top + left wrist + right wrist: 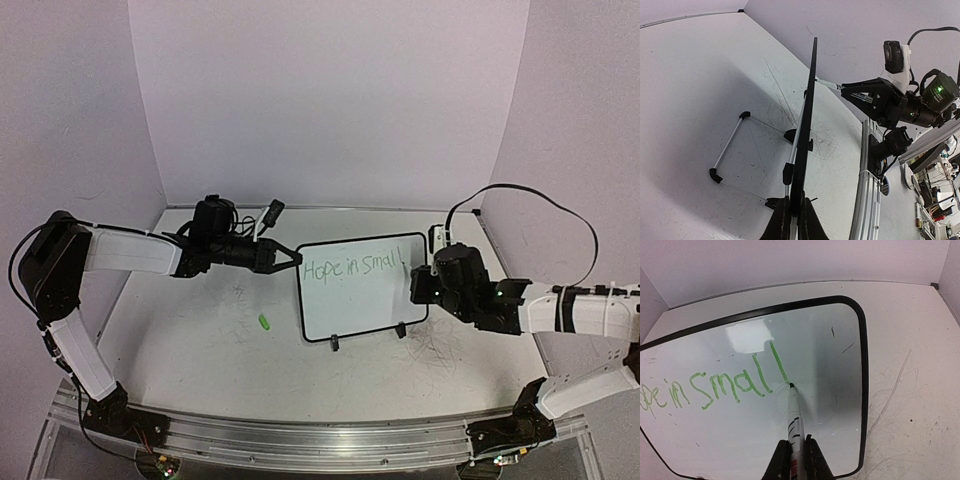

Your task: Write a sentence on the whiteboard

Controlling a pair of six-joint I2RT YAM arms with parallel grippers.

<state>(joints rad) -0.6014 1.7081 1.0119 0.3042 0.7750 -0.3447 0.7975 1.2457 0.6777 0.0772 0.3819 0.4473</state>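
While the right end effector [796,452] is pinched onto the barrel of a marker [793,415], the pen is held pointing away from the wrist; its dark tip is set against the whiteboard [835,355] at the lower end of the rightmost green stroke. The sentence [730,385] is read on the glossy face as "Hope in small", written in thin green lettering along one line in the upper half of the board; a few short dark marks are scattered on the white surface to the right of the writing.

The left end effector [794,220] is pressed together on the opposite, left edge of the board; the black frame is gripped between the two fingers and is seen edge-on from that wrist. On the far side of the board from the right arm, a thin wire stand [730,142] with black corners is laid flat on the counter [190,360].

The board is stood up near the middle of the counter, between the two arms, on two small black feet [334,345]; a small green object [264,322] is seen lying on the counter near the board's lower left corner, apart from it; the counter surface is marked by faint dark scribbles.
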